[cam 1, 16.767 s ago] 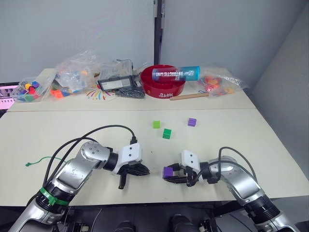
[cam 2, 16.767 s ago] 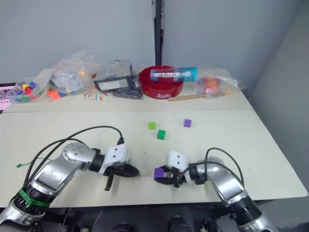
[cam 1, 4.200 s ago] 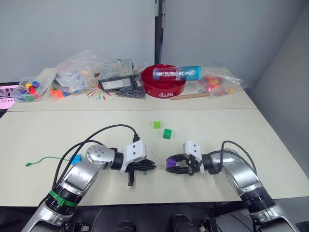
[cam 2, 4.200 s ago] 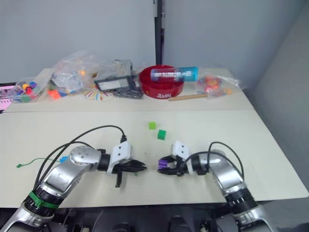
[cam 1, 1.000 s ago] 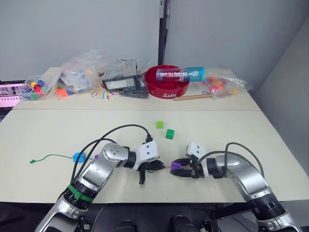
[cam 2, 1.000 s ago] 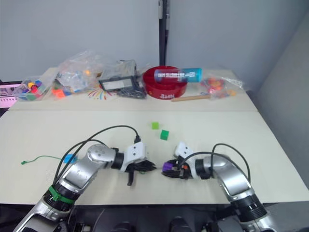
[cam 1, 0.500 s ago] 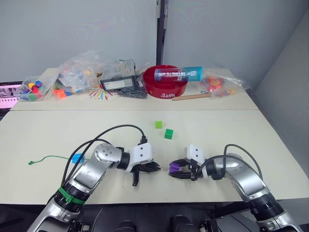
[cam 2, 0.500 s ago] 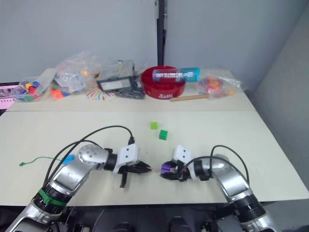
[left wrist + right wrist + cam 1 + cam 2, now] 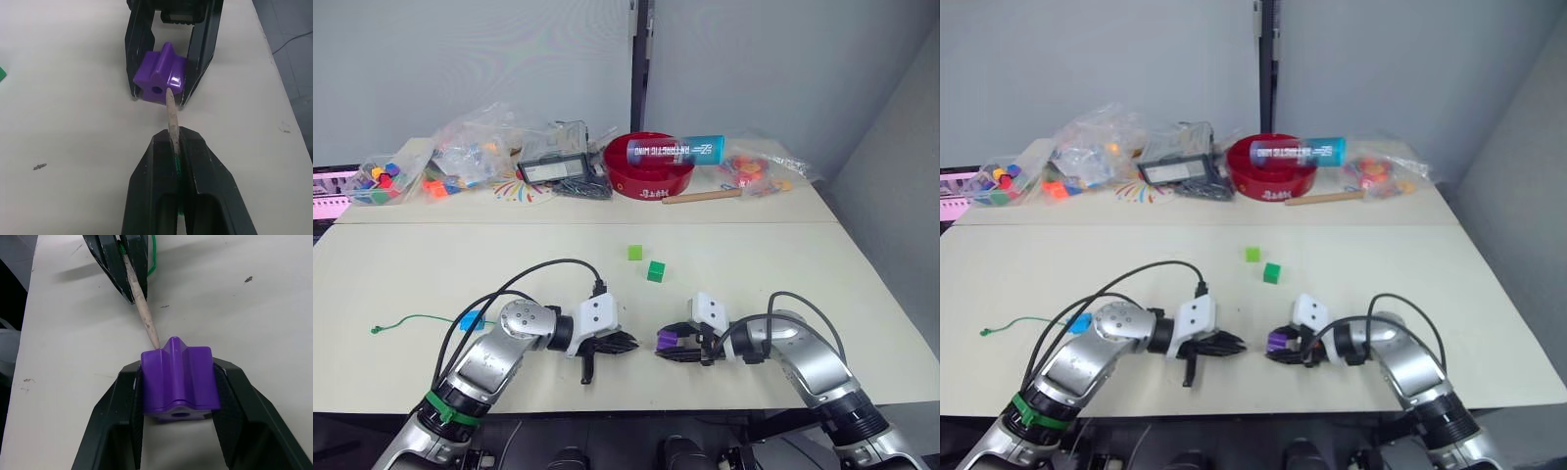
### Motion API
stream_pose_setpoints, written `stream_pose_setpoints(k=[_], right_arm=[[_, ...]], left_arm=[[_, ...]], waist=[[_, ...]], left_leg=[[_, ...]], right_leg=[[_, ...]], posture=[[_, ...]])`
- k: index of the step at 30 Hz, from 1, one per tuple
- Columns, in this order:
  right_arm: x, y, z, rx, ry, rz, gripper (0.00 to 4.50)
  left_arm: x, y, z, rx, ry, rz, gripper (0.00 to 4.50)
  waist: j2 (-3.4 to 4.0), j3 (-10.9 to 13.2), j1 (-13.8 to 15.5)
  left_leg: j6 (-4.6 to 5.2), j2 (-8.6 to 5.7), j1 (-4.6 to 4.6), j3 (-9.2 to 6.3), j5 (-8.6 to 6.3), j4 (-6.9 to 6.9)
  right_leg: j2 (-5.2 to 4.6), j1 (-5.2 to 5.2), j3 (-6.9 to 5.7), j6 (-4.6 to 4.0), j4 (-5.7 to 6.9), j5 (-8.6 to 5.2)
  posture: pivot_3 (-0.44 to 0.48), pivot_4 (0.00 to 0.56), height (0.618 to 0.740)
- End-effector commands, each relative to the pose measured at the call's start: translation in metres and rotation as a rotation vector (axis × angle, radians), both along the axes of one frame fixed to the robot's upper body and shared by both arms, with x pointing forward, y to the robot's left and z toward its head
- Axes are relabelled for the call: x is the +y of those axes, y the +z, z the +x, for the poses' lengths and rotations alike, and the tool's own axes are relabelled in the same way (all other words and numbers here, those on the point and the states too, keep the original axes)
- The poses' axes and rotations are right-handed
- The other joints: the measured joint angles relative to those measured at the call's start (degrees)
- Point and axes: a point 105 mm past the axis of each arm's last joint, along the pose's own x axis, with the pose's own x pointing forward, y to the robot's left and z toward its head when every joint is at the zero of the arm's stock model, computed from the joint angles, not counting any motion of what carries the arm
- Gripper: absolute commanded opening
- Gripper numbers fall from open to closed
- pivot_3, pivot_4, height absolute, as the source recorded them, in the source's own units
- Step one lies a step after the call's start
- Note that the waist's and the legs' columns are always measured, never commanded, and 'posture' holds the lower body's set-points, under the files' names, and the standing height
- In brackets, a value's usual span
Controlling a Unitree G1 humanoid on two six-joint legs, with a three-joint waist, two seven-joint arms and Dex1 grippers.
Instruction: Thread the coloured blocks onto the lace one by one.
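My right gripper (image 9: 668, 350) is shut on a purple block (image 9: 179, 378), gripping it by two opposite sides near the table's front edge. Facing it from the left, my left gripper (image 9: 172, 138) is shut on the lace's pale stiff tip (image 9: 170, 113). The tip's end touches the purple block (image 9: 160, 81) just beside its hole. The green lace (image 9: 416, 318) trails left across the table to its knot (image 9: 375, 329), with a bright blue block (image 9: 470, 319) on it. A light green block (image 9: 634, 253) and a dark green block (image 9: 655, 271) lie loose mid-table.
Along the back stand a red bowl (image 9: 649, 176) with a tube (image 9: 672, 151) across it, a black device (image 9: 551, 169), bags of toy pieces (image 9: 470, 152), a wooden stick (image 9: 702, 196) and a tub of coloured pieces (image 9: 380, 181). The table's front edge (image 9: 636, 406) is close below both grippers.
The view has shifted slightly. Both grippers keep their hold and stay facing each other, with the lace tip still at the purple block.
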Motion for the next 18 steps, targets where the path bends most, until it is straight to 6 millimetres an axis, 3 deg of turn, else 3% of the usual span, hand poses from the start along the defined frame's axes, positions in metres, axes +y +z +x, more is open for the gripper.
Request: stream_pose_setpoints(k=[1, 18], right_arm=[[-0.0085, -0.0152, -0.0028, 0.05, -0.021, -0.056, 1.39], [-0.0058, -0.0145, -0.0049, 0.05, -0.012, -0.057, 1.39]], left_arm=[[-0.0018, 0.0112, -0.0014, -0.037, -0.018, -0.026, 0.0], [-0.0094, 0.0147, 0.0013, -0.056, -0.009, -0.038, 0.0]], waist=[[0.0, 0.0, 0.0], [0.0, 0.0, 0.0]], left_leg=[[0.0, 0.0, 0.0, 0.0, 0.0, 0.0], [0.0, 0.0, 0.0, 0.0, 0.0, 0.0]], right_leg=[[0.0, 0.0, 0.0, 0.0, 0.0, 0.0], [0.0, 0.0, 0.0, 0.0, 0.0, 0.0]], posture=[[0.0, 0.15, 0.731], [0.0, 0.15, 0.731]])
